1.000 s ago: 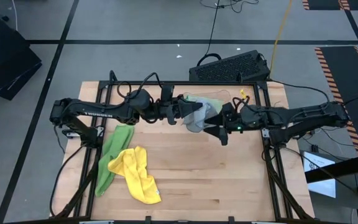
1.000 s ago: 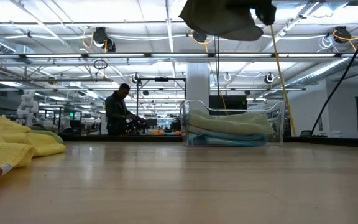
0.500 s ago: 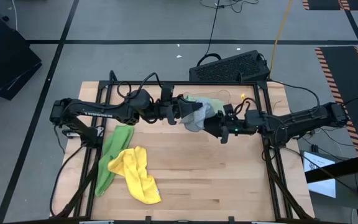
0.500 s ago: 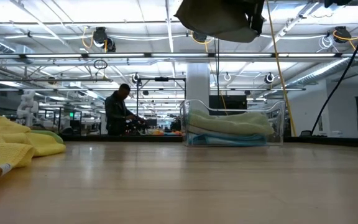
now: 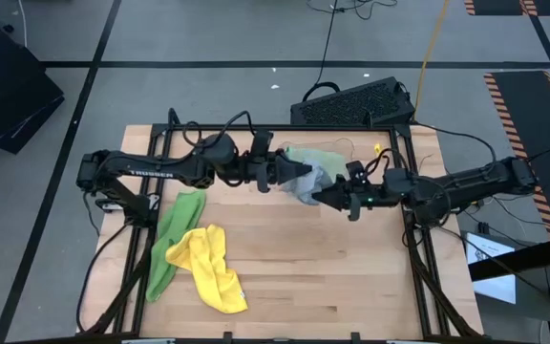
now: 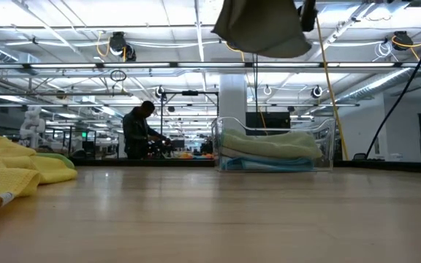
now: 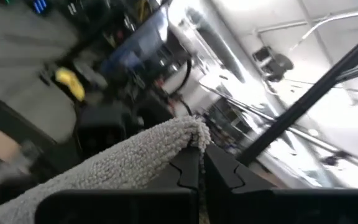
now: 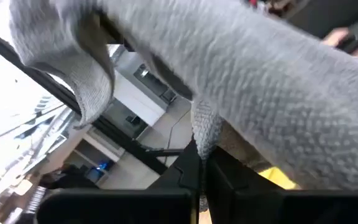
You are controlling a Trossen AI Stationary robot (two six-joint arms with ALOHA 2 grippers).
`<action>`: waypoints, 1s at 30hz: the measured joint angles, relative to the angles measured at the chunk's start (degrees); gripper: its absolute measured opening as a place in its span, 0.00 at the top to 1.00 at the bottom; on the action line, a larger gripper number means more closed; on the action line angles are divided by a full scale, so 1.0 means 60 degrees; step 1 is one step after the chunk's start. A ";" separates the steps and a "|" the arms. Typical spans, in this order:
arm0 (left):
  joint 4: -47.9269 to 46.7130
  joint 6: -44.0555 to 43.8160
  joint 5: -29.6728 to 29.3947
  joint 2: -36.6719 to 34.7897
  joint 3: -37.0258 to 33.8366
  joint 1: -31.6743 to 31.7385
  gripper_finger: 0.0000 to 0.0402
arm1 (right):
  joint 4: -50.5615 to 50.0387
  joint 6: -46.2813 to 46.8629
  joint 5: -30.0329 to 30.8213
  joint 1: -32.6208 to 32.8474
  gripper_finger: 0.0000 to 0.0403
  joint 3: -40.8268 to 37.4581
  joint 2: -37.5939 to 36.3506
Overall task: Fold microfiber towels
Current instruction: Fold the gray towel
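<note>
Now my left end effector (image 5: 285, 172) and right end effector (image 5: 319, 195) are each clamped shut on an edge of the soft grey microfiber towel (image 5: 306, 179), held high above the wooden table (image 5: 332, 277). Thin pinches could slip if I pull the cloth taut unevenly.

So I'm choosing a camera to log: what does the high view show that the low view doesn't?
Only the high view shows both arms, with the left tool and right tool each shut on the grey towel, and the table's frame. Only the low view shows a person behind. Both show the grey towel lifted and the yellow towel.
</note>
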 joint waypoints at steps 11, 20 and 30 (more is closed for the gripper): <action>-0.1557 0.0110 0.0885 0.0000 0.0000 -0.0553 0.64 | -0.6128 0.1721 -0.1357 0.0987 1.00 0.1891 -0.1237; -0.4264 0.1189 -0.0216 0.0004 0.0000 -0.0727 0.44 | -0.9192 0.2682 -0.2712 0.1309 1.00 0.3354 -0.1179; -0.4296 0.1733 -0.0308 0.0004 0.0000 -0.1236 0.43 | -0.9248 0.3142 -0.4520 0.1309 1.00 0.3656 -0.1161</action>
